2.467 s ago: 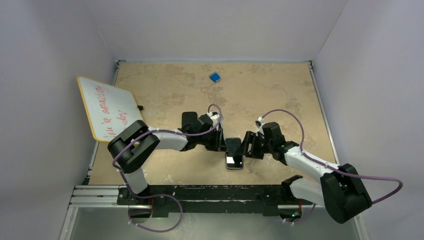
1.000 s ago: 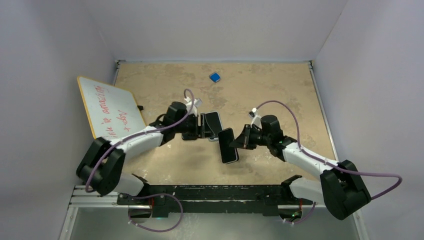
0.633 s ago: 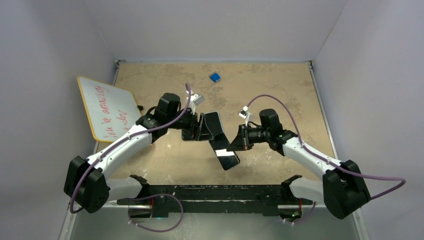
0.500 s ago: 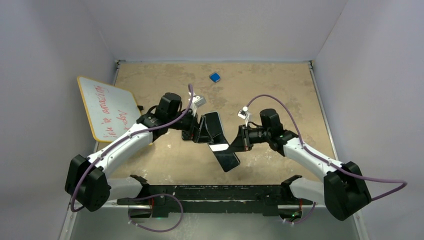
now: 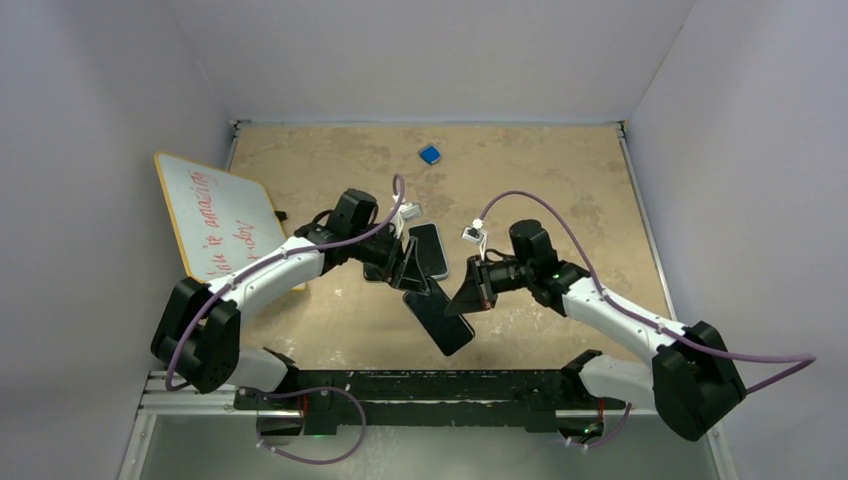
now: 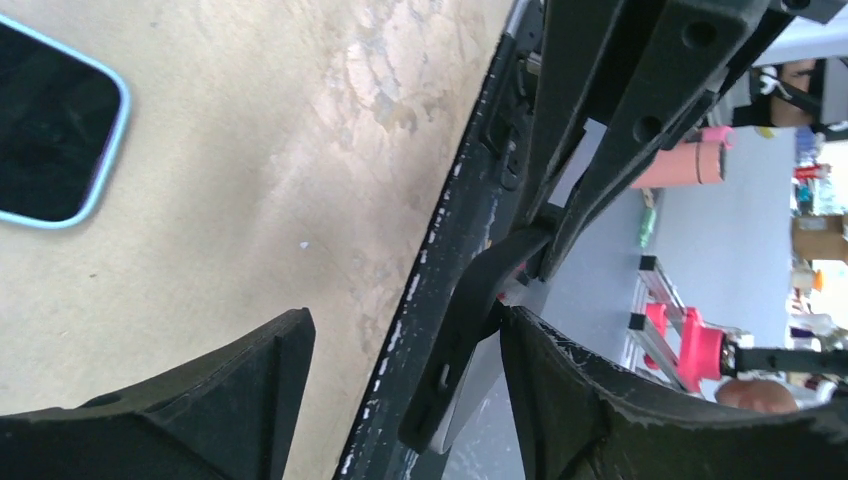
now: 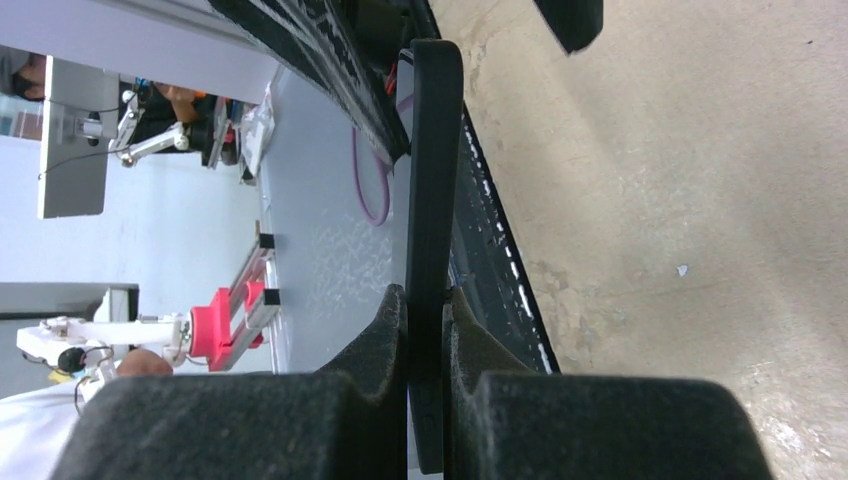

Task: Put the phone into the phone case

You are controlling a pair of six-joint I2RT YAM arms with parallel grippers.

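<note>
My right gripper (image 5: 472,297) is shut on the black phone (image 5: 440,320) and holds it off the table, tilted, with its long end toward the front edge. In the right wrist view the phone (image 7: 435,180) stands edge-on, pinched between both pads of that gripper (image 7: 425,290). The phone case (image 5: 430,248), dark with a light blue rim, lies flat on the table behind the phone. It also shows at the upper left of the left wrist view (image 6: 50,130). My left gripper (image 5: 408,270) is open; the phone's near end (image 6: 480,330) sits between its fingers, close against the right one.
A whiteboard (image 5: 215,215) with red writing leans at the table's left edge. A small blue object (image 5: 430,154) lies near the back wall. The black front rail (image 5: 420,385) runs just below the held phone. Walls close in the table on three sides.
My left gripper has left the phone case on the table and come up around the phone's end. My right gripper has swung the phone higher and further left.
</note>
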